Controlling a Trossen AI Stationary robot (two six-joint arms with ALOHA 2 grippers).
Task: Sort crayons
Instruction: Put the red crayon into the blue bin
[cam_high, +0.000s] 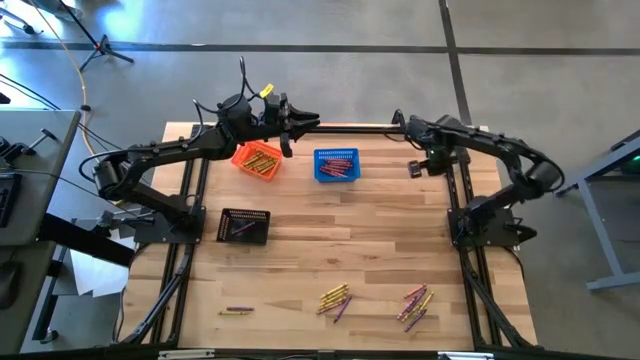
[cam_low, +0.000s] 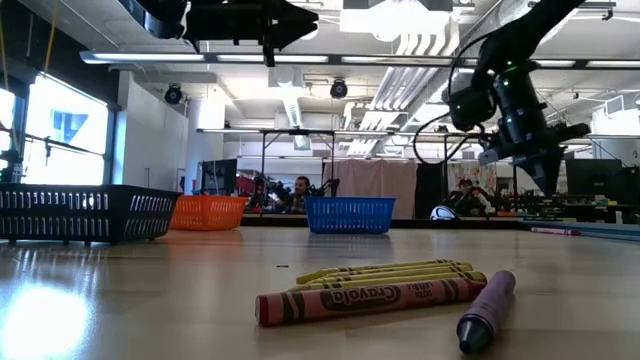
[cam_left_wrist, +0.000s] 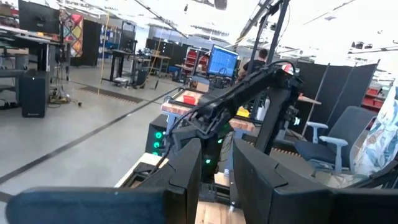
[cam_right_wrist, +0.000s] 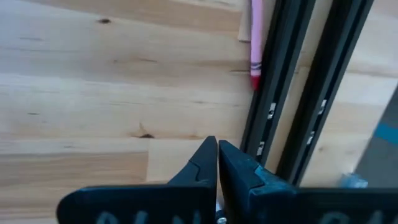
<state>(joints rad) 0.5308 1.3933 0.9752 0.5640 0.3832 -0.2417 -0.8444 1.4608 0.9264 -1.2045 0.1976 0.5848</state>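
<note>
Jaws, right (cam_right_wrist: 217, 163): two dark tapered tips pressed together, holding nothing, above pale planked wood counter (cam_high: 340, 250) near a black rail. Jaws, left (cam_high: 287, 140): parted a little, nothing visibly held, raised over the counter's far edge. Mesh baskets: orange (cam_high: 256, 160), yellow sticks inside; blue (cam_high: 337, 166), red sticks inside; black (cam_high: 244, 226), purple sticks inside. Crayons (cam_high: 334, 299): short paper-wrapped sticks, yellow, red, purple, loose along my counter's near edge.

Red (cam_low: 370, 297), yellow (cam_low: 385, 272) and purple crayons (cam_low: 487, 311) lie close on my tabletop (cam_low: 150, 300); black (cam_low: 85, 212), orange (cam_low: 208, 212) and blue baskets (cam_low: 349, 214) stand behind.
</note>
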